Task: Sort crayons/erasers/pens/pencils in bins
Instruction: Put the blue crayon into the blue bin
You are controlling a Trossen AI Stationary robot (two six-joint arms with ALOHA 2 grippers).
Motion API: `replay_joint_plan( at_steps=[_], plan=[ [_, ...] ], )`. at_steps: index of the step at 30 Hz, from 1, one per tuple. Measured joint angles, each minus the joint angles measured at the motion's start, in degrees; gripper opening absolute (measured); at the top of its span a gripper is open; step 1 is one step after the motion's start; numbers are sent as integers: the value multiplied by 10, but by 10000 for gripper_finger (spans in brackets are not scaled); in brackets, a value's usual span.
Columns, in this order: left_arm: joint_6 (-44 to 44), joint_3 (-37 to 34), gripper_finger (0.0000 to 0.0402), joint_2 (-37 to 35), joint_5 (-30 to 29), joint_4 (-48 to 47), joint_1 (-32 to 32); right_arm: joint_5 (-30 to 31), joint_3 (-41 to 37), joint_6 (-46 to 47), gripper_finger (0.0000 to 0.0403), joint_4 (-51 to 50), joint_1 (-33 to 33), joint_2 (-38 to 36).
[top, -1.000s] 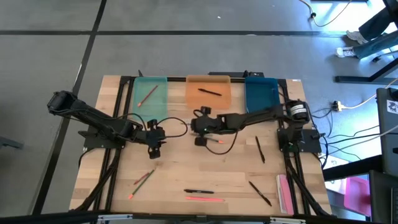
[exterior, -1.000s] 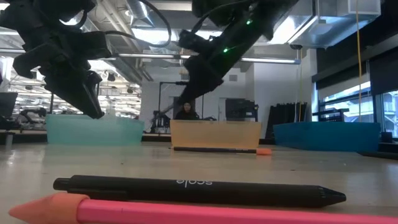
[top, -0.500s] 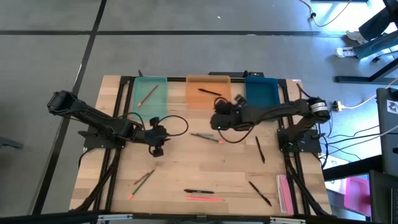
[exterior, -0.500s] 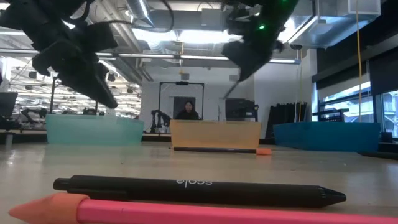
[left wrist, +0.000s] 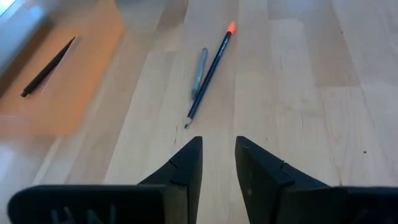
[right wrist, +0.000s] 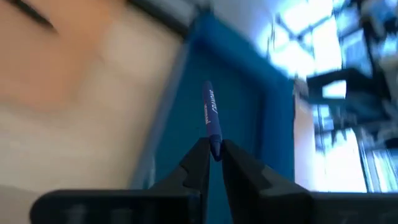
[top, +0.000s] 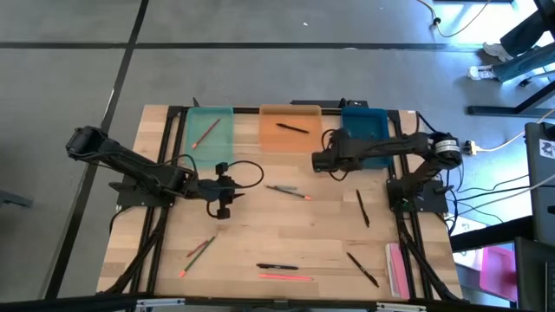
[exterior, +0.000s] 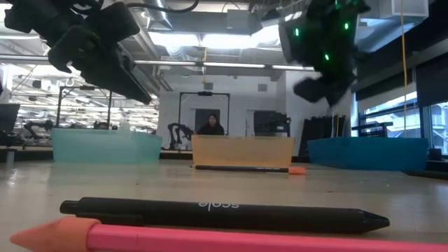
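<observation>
My right gripper (right wrist: 212,155) (top: 330,144) is shut on a blue crayon (right wrist: 210,115) above the near-left corner of the blue bin (top: 365,130). The orange bin (top: 290,130) holds a black pen (top: 292,128), and the teal bin (top: 211,130) holds a pencil (top: 205,134). My left gripper (left wrist: 217,162) (top: 231,185) hovers left of the table's middle, open by a narrow gap with nothing in it. It points at a dark pencil with an orange end (left wrist: 209,78) and a grey stick (left wrist: 199,71) lying on the wood. My right gripper pinches the blue crayon's near end (right wrist: 214,144) between its two fingertips. The crayon sticks out forward past the fingers, roughly in line with them. It is lifted clear, with the blue bin's floor behind it.
On the near half of the table lie black pens (top: 362,208) (top: 362,269) (top: 277,266), a pink pencil (top: 284,277), two pencils (top: 199,250) and a pink flat strip (top: 395,269). The low view has a black pen (exterior: 224,213) and the pink pencil (exterior: 210,238) close up.
My right gripper has swung from the table's middle toward the far right, rising a little and rolling about, and now stands at the blue bin. My left gripper has tipped up to a flatter slant while staying nearly in place.
</observation>
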Motion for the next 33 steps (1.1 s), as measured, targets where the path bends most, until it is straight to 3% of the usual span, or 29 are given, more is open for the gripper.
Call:
replay_joint_plan(
  at_steps=[7, 14, 23, 33],
  plan=[
    [0, 0, 88, 0, 1, 0, 0, -80, -79, -3, 44, 23, -65, 0],
    [0, 0, 88, 0, 1, 0, 0, -96, -110, -20, 44, 55, -85, 0],
    [0, 0, 88, 0, 1, 0, 0, -115, -112, -108, 44, 178, -89, 1],
    [0, 0, 88, 0, 1, -1, 0, -126, -112, -111, 44, 182, -106, 1]
  ],
)
